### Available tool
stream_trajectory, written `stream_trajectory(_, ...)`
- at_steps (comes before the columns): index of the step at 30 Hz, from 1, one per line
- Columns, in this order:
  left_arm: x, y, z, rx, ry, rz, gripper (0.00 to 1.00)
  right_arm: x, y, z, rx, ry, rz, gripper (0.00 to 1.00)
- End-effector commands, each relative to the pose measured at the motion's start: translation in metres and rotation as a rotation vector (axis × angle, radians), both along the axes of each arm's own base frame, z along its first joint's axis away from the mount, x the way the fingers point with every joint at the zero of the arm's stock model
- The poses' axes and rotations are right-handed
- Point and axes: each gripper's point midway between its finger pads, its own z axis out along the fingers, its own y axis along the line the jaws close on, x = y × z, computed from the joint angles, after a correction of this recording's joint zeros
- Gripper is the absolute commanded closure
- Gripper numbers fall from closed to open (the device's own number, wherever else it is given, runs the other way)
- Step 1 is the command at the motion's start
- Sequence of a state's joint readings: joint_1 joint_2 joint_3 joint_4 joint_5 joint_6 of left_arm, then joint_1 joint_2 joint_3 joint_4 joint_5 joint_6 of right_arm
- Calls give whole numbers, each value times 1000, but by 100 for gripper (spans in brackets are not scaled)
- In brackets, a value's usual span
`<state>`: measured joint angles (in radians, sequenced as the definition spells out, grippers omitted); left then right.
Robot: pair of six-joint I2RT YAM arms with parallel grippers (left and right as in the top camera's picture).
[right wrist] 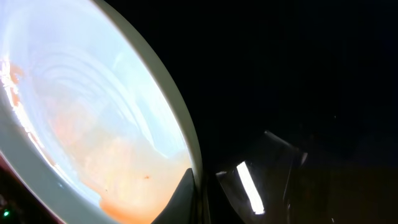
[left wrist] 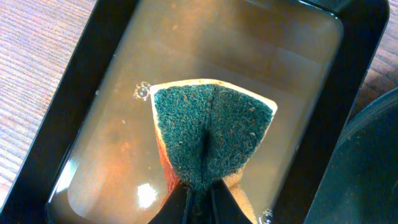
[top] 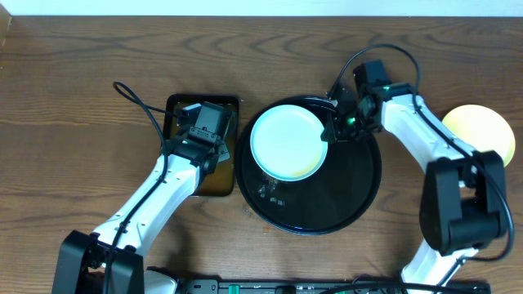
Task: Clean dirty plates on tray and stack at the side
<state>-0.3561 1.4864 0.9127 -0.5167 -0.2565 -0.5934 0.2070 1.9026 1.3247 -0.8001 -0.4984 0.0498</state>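
A pale mint-blue plate (top: 288,140) sits at the upper left of the round black tray (top: 351,200), with a thin orange-brown film of liquid on it in the right wrist view (right wrist: 93,124). My right gripper (top: 333,131) is shut on the plate's right rim, also seen in the right wrist view (right wrist: 198,202). My left gripper (top: 200,139) is shut on a green-and-yellow sponge (left wrist: 208,134) and holds it above the brownish water of the small rectangular tray (left wrist: 56,124). A pale yellow plate (top: 484,129) lies on the table at the far right.
The rectangular water tray (top: 229,184) stands just left of the black tray. A few water drops (top: 270,193) lie on the black tray's lower left. Cables run behind both arms.
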Motion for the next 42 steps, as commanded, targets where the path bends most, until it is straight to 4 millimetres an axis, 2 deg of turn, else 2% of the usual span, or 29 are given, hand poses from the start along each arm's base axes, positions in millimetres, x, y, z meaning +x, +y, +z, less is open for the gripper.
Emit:
stream_trajectory(1, -4, 3, -7, 14, 25, -12, 92, 2, -1, 19, 8, -62, 31, 99)
stream_trajectory(8, -4, 3, -7, 14, 24, -12, 92, 10, -39, 33, -213, -161, -25, 99)
stream_trajectory(14, -3, 2, -6, 13, 20, -11, 92, 17, -72, 60, -404, -278, -88, 99)
stream_trajectory(19, -2, 2, -6, 12, 17, -11, 92, 12, -92, 84, -575, -352, -118, 99)
stream_trajectory(22, -2, 2, -6, 12, 17, -11, 92, 5, -90, 91, -640, -371, -101, 99)
stream_trajectory(25, -2, 2, -6, 11, 15, -11, 92, -3, -76, 91, -673, -381, -52, 99)
stream_trajectory(31, -1, 2, -6, 11, 14, -11, 92, -7, -64, 107, -857, -489, -83, 99)
stream_trajectory(38, 4, 1, -3, 84, 17, -166, 92, -6, -70, 142, -1071, -666, -229, 99)
stream_trajectory(42, 8, 8, -3, 87, 9, -154, 92, -6, -73, 156, -1122, -729, -307, 99)
